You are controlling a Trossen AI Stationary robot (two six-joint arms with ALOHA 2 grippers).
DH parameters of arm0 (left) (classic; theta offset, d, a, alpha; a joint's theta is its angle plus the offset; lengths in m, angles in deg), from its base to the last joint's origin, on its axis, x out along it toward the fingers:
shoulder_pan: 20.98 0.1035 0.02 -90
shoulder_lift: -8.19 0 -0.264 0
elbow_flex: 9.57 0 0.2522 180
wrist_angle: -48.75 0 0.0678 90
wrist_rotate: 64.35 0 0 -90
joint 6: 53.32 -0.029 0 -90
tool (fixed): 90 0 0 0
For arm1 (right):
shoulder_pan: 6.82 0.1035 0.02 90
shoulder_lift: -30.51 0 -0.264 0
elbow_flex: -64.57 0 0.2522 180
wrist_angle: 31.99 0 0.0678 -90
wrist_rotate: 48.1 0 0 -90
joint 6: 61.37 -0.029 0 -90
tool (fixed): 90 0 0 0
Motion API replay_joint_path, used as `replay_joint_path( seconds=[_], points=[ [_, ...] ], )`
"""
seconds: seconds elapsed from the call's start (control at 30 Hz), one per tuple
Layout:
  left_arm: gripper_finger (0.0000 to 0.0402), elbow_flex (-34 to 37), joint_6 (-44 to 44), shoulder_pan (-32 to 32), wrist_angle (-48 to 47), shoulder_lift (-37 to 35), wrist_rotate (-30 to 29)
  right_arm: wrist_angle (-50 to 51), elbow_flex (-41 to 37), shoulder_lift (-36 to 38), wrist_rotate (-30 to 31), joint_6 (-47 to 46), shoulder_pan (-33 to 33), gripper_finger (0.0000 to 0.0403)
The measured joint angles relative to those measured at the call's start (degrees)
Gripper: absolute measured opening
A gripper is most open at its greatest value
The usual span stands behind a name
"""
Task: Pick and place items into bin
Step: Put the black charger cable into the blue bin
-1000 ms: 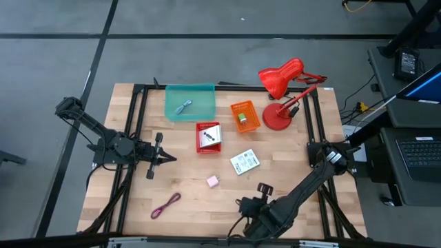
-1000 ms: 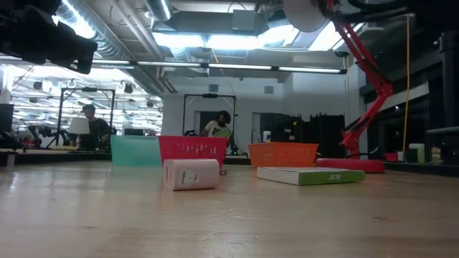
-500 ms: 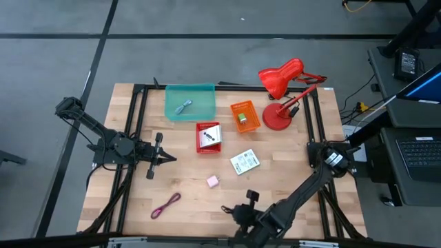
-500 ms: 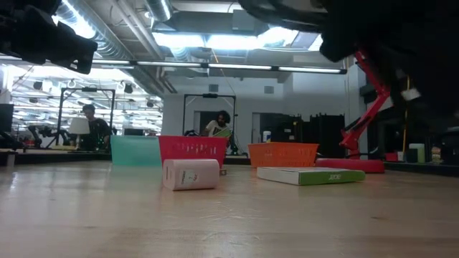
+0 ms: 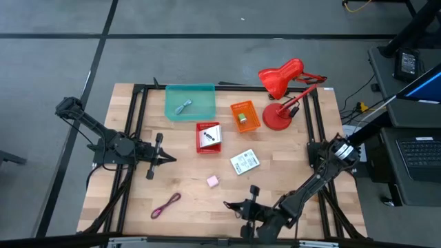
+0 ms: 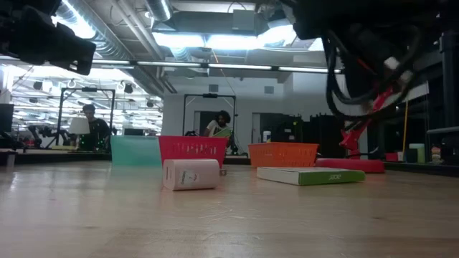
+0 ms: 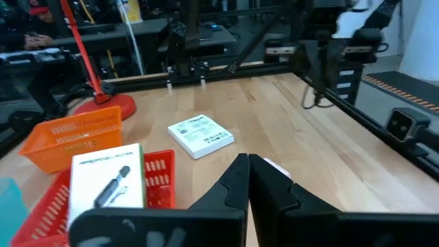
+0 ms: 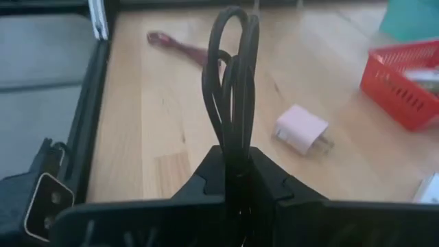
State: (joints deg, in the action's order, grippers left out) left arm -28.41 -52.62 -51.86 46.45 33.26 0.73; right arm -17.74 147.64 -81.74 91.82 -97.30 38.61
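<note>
1. You have a pale cube (image 6: 191, 174) lying on the desk (image 6: 215, 222) in front of the red bin (image 6: 192, 150).
2. A flat white-and-green packet (image 6: 310, 175) lies to its right, in front of the orange bin (image 6: 283, 154).
3. A teal bin (image 6: 135, 151) stands left of the red one.
4. A dark arm with looping black cables (image 6: 358, 50) hangs at upper right, before the red lamp (image 6: 356, 136).
5. Two people show in the room behind.

A red desk lamp (image 5: 284, 93) stands at the far right corner of the wooden table (image 5: 131, 200) (round base flat on the surface). Beyond the table, two people (image 6: 90, 123) occupy the room.
</note>
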Motion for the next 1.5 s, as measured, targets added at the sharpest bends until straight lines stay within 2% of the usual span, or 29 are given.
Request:
replay_joint_path(
  seconds=[0.3, 0.43, 0.53, 0.7, 0.83, 0.97, 1.23, 1.5],
  points=[
    [0.0005, 0.00, 2.55, 0.00, 0.35, 1.43, 1.18, -36.00, -17.85, 4.28, -0.73, 19.97, -2.86, 0.0015],
    [0.0030, 0.00, 3.21, 0.00, 0.40, 2.32, 3.91, -50.75, -24.20, 4.36, -5.57, 25.96, -5.55, 0.0015],
    [0.0060, 0.02, 4.12, 0.00, 1.15, 2.79, 3.75, -56.98, -27.53, 4.44, -8.65, 27.21, -8.22, 0.0015],
    [0.0120, 0.02, 4.60, 0.02, 3.30, 3.26, -0.69, -61.01, -29.70, 4.44, -14.95, 30.08, -13.31, 0.0015],
    [0.0165, 0.02, 4.30, 0.02, 4.99, 3.48, -4.76, -63.63, -29.71, 4.44, -22.44, 33.61, -17.67, 0.0014],
    [0.0194, 0.02, 3.65, 0.02, 5.13, 3.49, -5.43, -64.64, -29.71, 4.44, -28.88, 35.07, -22.12, 0.0014],
    [0.0202, 0.02, 3.13, 0.15, 11.88, 5.49, -5.56, -68.01, -29.56, 4.42, -41.23, 34.95, -30.52, 0.0014],
    [0.0203, 0.02, 2.53, 4.97, 20.40, 13.40, -5.42, -65.92, -25.24, 4.39, -51.59, 38.75, -35.12, 0.0014]
  ],
)
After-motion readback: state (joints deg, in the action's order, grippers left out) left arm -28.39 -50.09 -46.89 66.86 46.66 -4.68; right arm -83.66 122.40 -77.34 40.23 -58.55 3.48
